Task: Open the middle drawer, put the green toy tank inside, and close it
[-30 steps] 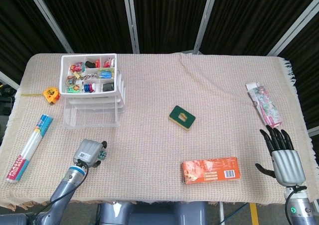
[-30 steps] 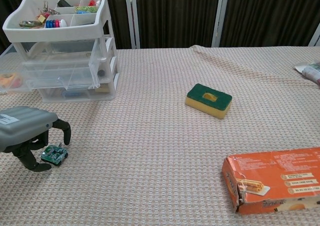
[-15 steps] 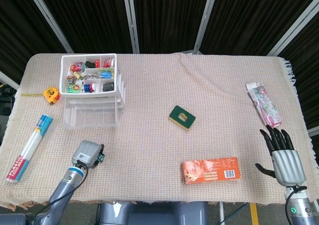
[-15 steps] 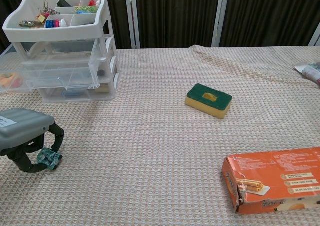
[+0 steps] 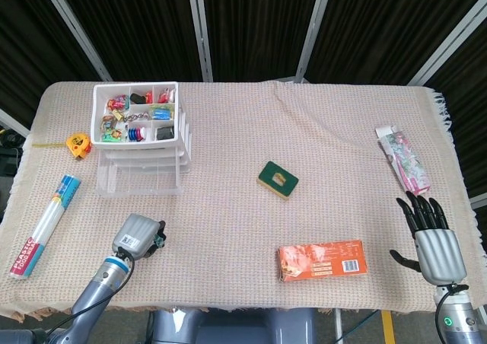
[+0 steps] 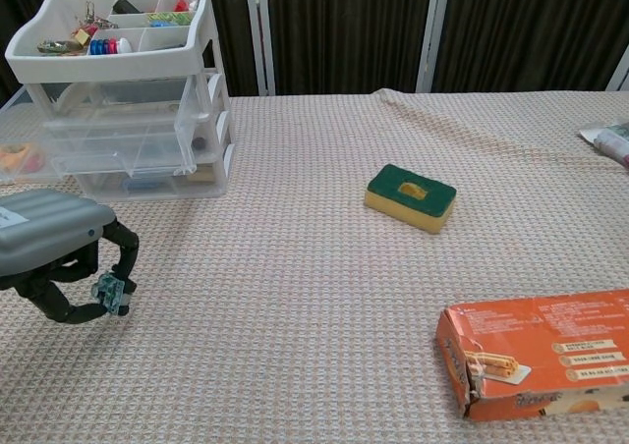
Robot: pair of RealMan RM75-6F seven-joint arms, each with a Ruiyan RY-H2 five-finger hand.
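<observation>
The small green toy tank (image 6: 110, 291) is pinched between the thumb and fingers of my left hand (image 6: 47, 246), tilted and just above the cloth. In the head view the left hand (image 5: 137, 234) sits near the table's front left, and only a sliver of the tank (image 5: 159, 242) shows under its fingers. The white and clear drawer unit (image 6: 133, 90) stands behind it at the back left, with a clear drawer (image 6: 88, 144) pulled out toward me. My right hand (image 5: 434, 241) rests at the front right edge, fingers spread and holding nothing.
A green-topped sponge (image 5: 278, 179) lies mid-table and an orange box (image 5: 321, 260) lies in front of it. A patterned packet (image 5: 404, 160) is at the far right. A yellow tape measure (image 5: 79, 144) and a plastic-wrap roll (image 5: 44, 224) lie at the left edge.
My left hand closed around the tank, then raised it off the cloth and tilted it. The right hand has not moved.
</observation>
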